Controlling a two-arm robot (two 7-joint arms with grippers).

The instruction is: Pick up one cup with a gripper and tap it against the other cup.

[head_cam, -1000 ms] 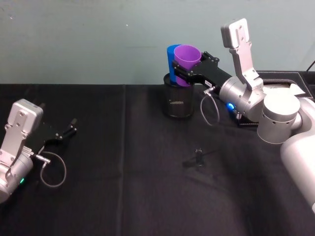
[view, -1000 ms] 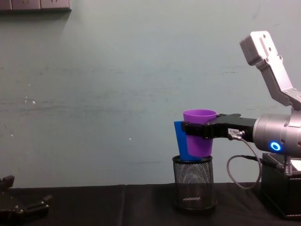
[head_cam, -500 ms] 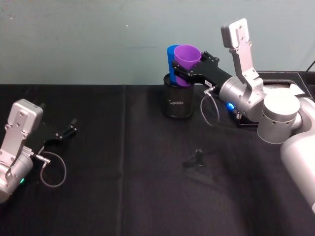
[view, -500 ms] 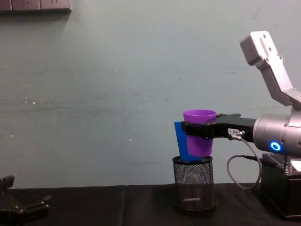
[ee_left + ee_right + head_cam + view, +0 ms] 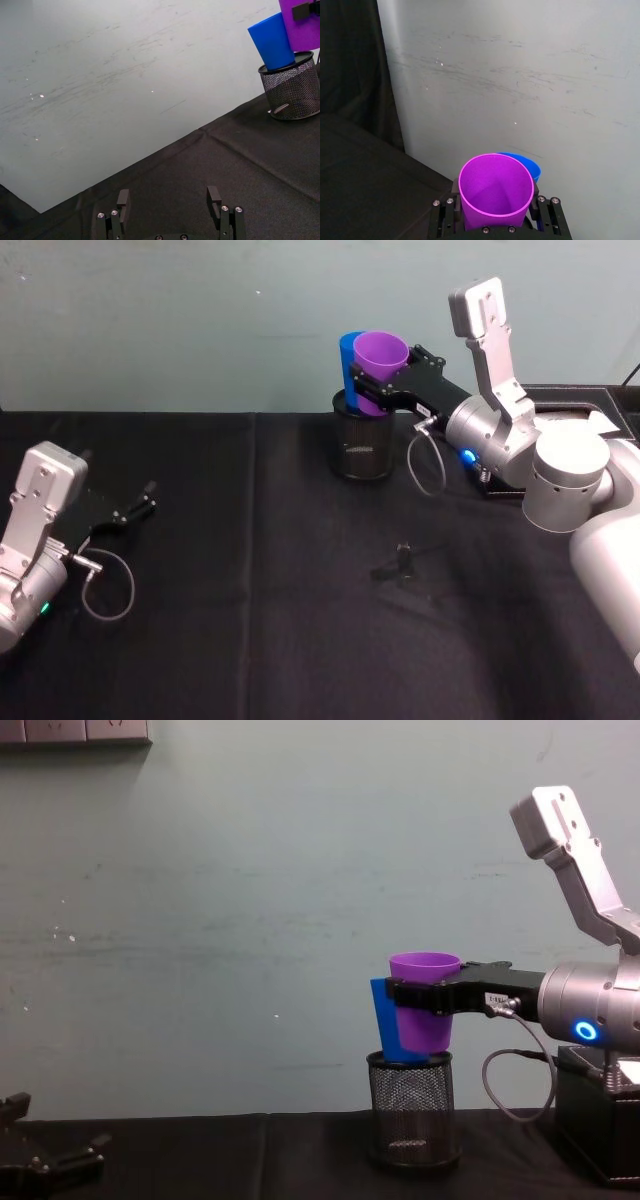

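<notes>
Nearest, by the left edge of the black-draped tabletop [image 5: 250,640], the left gripper [image 5: 148,498] lies parked low over the cloth. Its fingers [image 5: 123,200] stand spread with nothing between them, so this arm looks idle, kept clear of the work. Near the middle of the tabletop lies a small dark object [image 5: 403,562], too small to identify and well apart from everything else.

Toward the far edge, just before the pale wall [image 5: 180,320], a black wire-mesh pen holder [image 5: 362,445] stands upright. The blue cup [image 5: 349,350] sits on it, mouth up, leaning a little, its base at the top of the mesh. That raises it off the cloth and gives a target at gripper height.

The right gripper [image 5: 412,997] reaches in level from the right side. Its fingers are clamped round the purple cup [image 5: 378,355] just below the rim. The cup is held upright, off the tabletop, its base just above the holder's rim. It is pressed alongside the blue cup. They look to be in contact, though the overlap hides the exact touch, so the tap seems under way or just made. A black box [image 5: 595,1120] sits behind the right arm.
</notes>
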